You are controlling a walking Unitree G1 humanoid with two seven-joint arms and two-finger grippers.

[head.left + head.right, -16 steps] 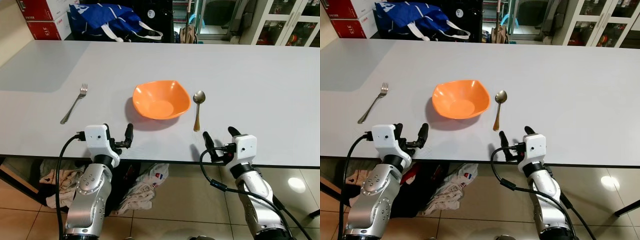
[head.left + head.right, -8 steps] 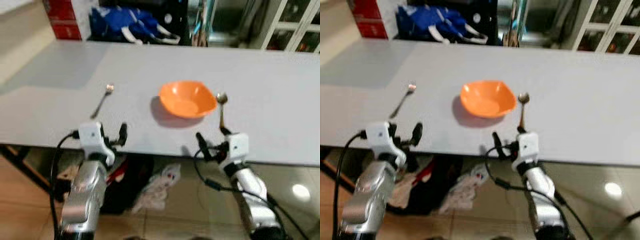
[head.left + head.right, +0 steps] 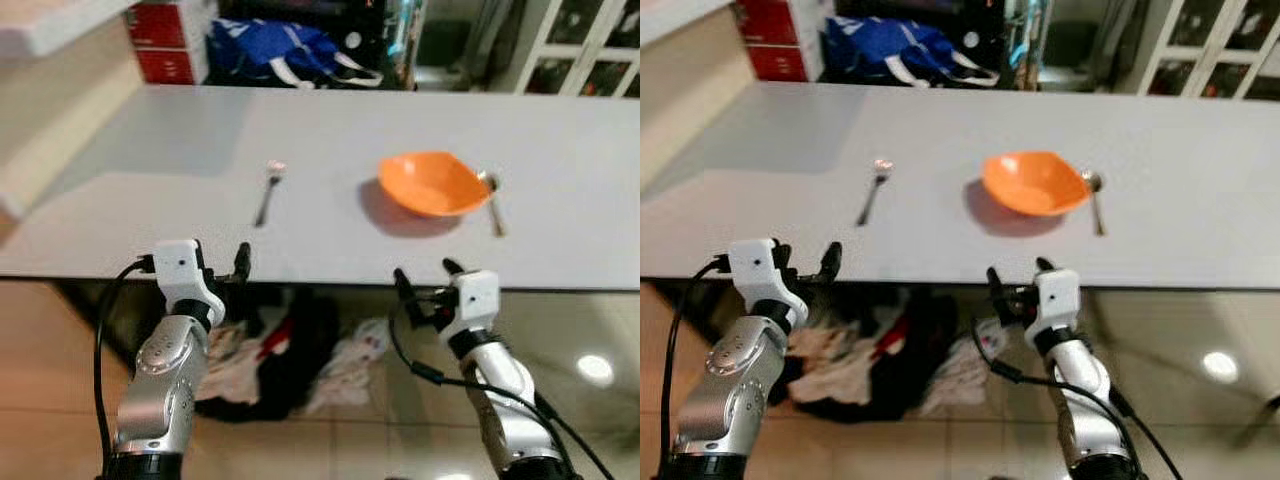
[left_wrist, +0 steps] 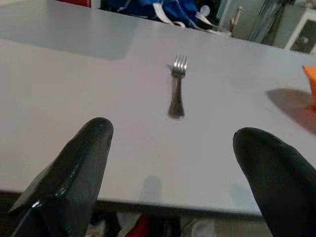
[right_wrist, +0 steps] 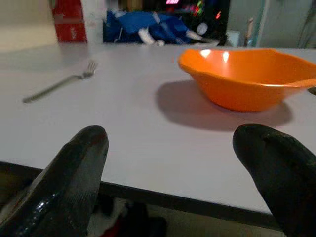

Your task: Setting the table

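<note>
Both pincers, left (image 3: 232,268) and right (image 3: 424,284), hung spread at the worktop's (image 3: 150,200) near edge; fork (image 3: 268,192), orange bowl (image 3: 432,184) and spoon (image 3: 493,200) lay mid-worktop.

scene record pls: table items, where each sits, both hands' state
surface: grey table
bowl: orange bowl, upright, looks empty
spoon: spoon close against the bowl's right side; contact unclear
fork: fork, left of the bowl, well apart
left hand: left hand open, at the near table edge, nearly in line with the fork, holding nothing
right hand: right hand open, at the near edge, holding nothing
</note>
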